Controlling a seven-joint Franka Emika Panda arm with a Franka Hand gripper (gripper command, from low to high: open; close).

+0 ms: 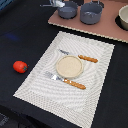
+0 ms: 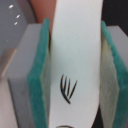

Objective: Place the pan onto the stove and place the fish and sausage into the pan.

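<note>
In the wrist view my gripper (image 2: pixel 75 75) is shut on the fish (image 2: pixel 77 45), a white elongated piece with a dark fin mark, clamped between the green pads (image 2: pixel 39 75). In the exterior view the fish (image 1: pixel 60 3) shows as a small white piece at the top edge, just above the near-left rim of the pan (image 1: pixel 68 10). The pan stands on the stove (image 1: pixel 107 27), its thin handle pointing to the exterior view's left. The arm itself is almost wholly out of the exterior view. A tomato (image 1: pixel 20 66) lies on the black table at the exterior view's left.
A deeper grey pot (image 1: pixel 91 13) stands on the stove beside the pan, and another vessel (image 1: pixel 123 19) is at the right edge. A striped placemat (image 1: pixel 45 85) carries a beige plate (image 1: pixel 69 66), a fork (image 1: pixel 65 80) and a knife (image 1: pixel 85 58) with orange handles.
</note>
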